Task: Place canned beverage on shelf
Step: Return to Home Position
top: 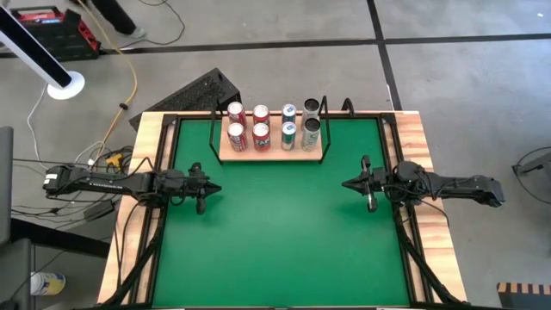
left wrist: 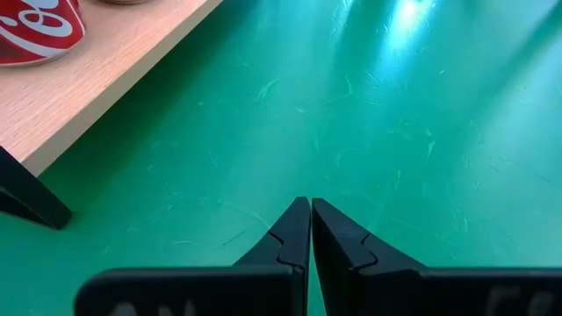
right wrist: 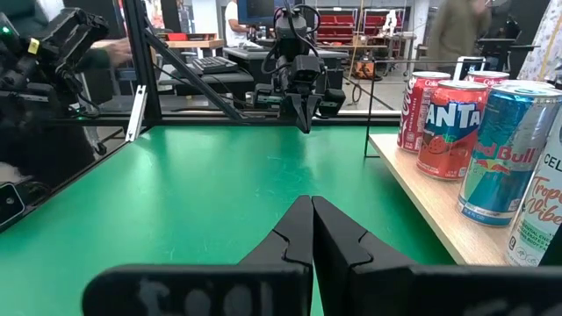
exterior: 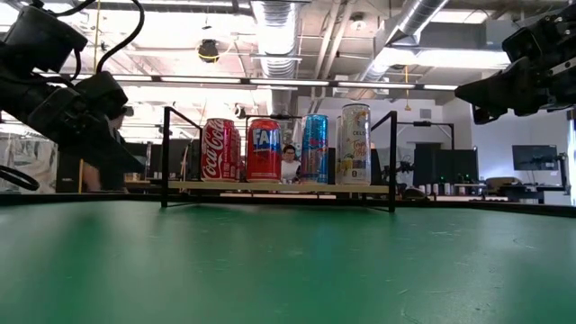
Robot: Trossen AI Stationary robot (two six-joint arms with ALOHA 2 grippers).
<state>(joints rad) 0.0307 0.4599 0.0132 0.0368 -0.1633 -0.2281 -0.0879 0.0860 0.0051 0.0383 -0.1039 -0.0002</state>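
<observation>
The room is big, with a grey floor (top: 284,26) and, seen from low down, pipes and lights overhead. A person (exterior: 289,164) far back is mostly hidden between the cans. The table (top: 275,250) has a green top with small scratches. At its far side, in the middle, stands the shelf (top: 271,156), a light wood board with thin black rails.

The left end effector (top: 207,191) hangs over the left part of the table and the right end effector (top: 347,183) over the right part. Both have their fingers pressed together with nothing between them, well apart from the shelf.

On the shelf stand two rows of cans. From left to right they are red cola cans (top: 236,135), red Fanta cans (top: 261,136), blue cans (top: 288,134) and white cans (top: 311,132). From low down, the near row hides the far row.
</observation>
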